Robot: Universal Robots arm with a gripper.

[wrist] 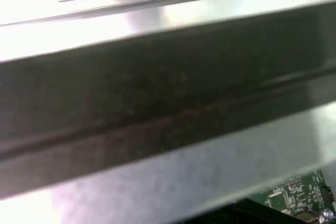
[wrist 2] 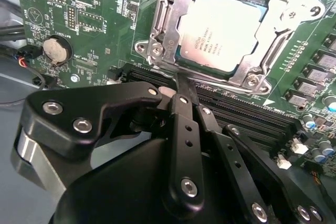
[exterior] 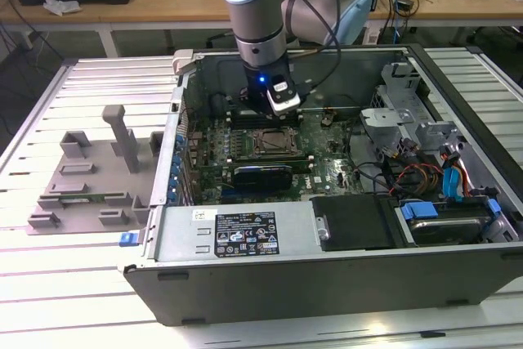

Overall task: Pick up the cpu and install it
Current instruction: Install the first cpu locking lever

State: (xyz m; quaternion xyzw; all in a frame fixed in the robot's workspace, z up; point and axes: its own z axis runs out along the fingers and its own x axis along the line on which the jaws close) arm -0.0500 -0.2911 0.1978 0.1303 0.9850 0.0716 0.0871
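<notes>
1. your arm (exterior: 257, 6) comes down from the top middle of the exterior view into the open computer case (exterior: 245, 279).
2. your gripper (exterior: 274, 112) hangs over the green board (exterior: 327, 169), just above the socket (exterior: 274, 143) near the middle of that frame.
3. in the second wrist view the cpu (wrist 2: 223, 32) lies flat in the socket (wrist 2: 157, 51), in the upper middle of the frame. its shiny top faces up.
4. the metal frame of the socket goes around the cpu on all sides you can see.
5. the gripper (wrist 2: 184, 85) fills the lower half of the second wrist view. its black fingers (wrist 2: 185, 129) are pressed together and hold nothing. the tip is just beside the near edge of the socket, close to the cpu, but you cannot tell if it touches.
6. a round silver battery (wrist 2: 56, 50) sits on the board at the upper left of that frame.
7. a grey tray (exterior: 90, 185) lies on the table (exterior: 49, 284) at the left of the exterior view, right next to the case.
8. the first wrist view shows a metal wall (wrist: 168, 103) of the case, with a bit of green board (wrist: 294, 195) at the lower right.
</notes>
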